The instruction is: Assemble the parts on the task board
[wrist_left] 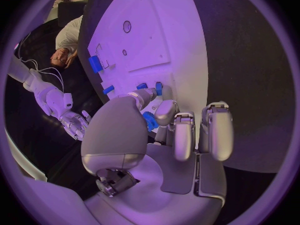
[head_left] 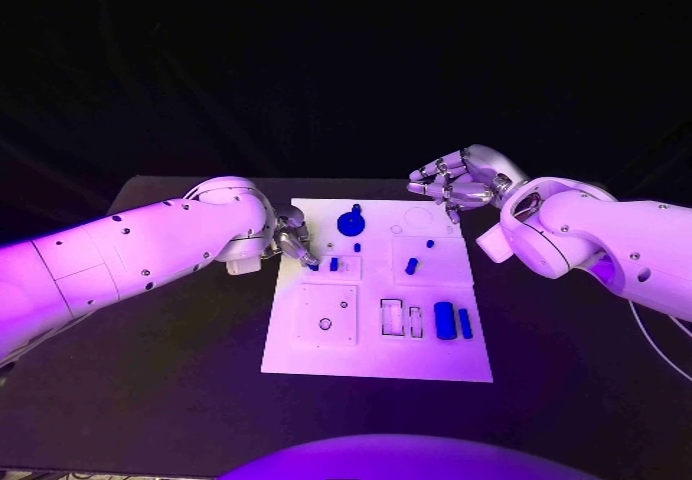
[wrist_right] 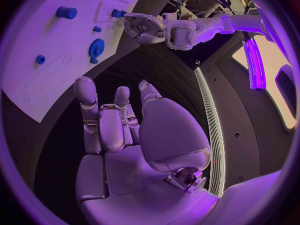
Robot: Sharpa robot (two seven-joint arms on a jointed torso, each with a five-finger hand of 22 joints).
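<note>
The white task board (head_left: 310,350) lies in the middle of the black table. A blue gear (head_left: 352,222) stands near its far edge, and several small blue parts (head_left: 411,265) lie across it, with two longer ones (head_left: 444,318) at the right. My left hand (head_left: 293,240) is at the board's left edge and pinches a small blue part (wrist_left: 150,120) between thumb and finger, just over the board (wrist_left: 162,40). My right hand (head_left: 454,180) hovers above the far right corner with loosely bent fingers (wrist_right: 100,120), holding nothing. The right wrist view shows the gear (wrist_right: 96,47) and my left hand (wrist_right: 147,27).
A square raised plate (head_left: 329,314) with a small hole sits on the board's near left. Rectangular slots (head_left: 392,317) lie beside the long blue parts. Bare black table (head_left: 173,380) surrounds the board on all sides.
</note>
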